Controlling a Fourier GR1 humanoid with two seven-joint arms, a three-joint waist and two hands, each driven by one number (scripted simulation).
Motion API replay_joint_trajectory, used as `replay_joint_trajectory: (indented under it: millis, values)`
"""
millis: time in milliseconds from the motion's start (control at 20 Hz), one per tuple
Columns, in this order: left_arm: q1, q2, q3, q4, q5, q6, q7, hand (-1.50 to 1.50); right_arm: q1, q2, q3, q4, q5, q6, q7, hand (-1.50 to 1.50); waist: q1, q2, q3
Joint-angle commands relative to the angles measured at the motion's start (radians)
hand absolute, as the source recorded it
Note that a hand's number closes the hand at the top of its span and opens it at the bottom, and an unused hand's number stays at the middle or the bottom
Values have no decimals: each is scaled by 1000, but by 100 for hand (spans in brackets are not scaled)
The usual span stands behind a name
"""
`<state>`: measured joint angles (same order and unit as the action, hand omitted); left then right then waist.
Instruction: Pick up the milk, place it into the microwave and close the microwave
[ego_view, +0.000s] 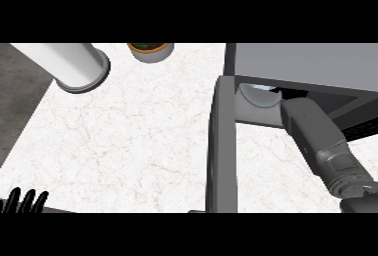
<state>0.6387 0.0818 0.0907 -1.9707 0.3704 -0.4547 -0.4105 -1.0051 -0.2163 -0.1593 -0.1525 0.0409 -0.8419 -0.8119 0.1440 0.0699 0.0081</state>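
Observation:
The grey microwave (303, 62) stands at the back right with its door (221, 150) swung open toward me. Inside, part of the glass turntable (258, 95) shows. My right forearm (317, 140) reaches into the opening. Only a dark sliver of the right hand (289, 92) shows under the microwave's top, and the rest is hidden. The milk is nowhere in view. My left hand (22, 201) rests open at the lower left edge, fingers up, holding nothing.
A tall white cylinder (74, 65) stands at the back left of the marble counter (125, 140). A small potted plant (150, 50) sits at the back middle. The counter's left edge borders a dark floor (18, 100).

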Motion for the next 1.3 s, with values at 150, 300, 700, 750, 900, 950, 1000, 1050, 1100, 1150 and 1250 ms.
replay_joint_trajectory:
  millis: [150,300,700,750,900,950,1000,1050,1100,1150,1250]
  values:
    - [-18,8,-3,-4,-18,-2,0,-150,70,-81,37,147,70,-276,172,-150,17,28,-16]
    - [-28,9,-4,-4,-24,0,1,-150,108,-65,87,149,123,-354,281,-150,37,28,-13]
    - [-52,22,2,24,-24,-1,17,-150,-21,17,190,132,227,-125,273,-150,55,7,-1]
    - [-72,8,-18,16,-32,6,17,-150,-21,42,191,142,228,-125,281,-150,49,9,-1]
    - [-70,15,0,53,-33,-6,-3,-150,-32,51,192,138,230,-78,273,-150,48,7,-2]
    - [-85,25,14,39,-26,4,10,-150,-40,65,198,143,235,-64,274,-150,44,7,-1]
    - [-66,3,-15,13,-45,11,7,-150,-36,67,194,137,232,-48,266,-150,45,3,0]
    - [-74,10,-6,16,-33,5,6,-150,-45,64,190,142,227,-20,277,-150,44,5,0]
    - [-79,11,-1,37,-37,5,3,-150,-40,74,188,136,225,-5,266,-150,32,2,-1]
    - [-67,9,1,37,-33,-6,-14,-150,-47,80,193,144,229,10,274,-150,42,0,-2]
    - [-108,6,-3,47,-42,14,2,-150,-66,99,189,131,225,48,267,-150,21,1,-2]
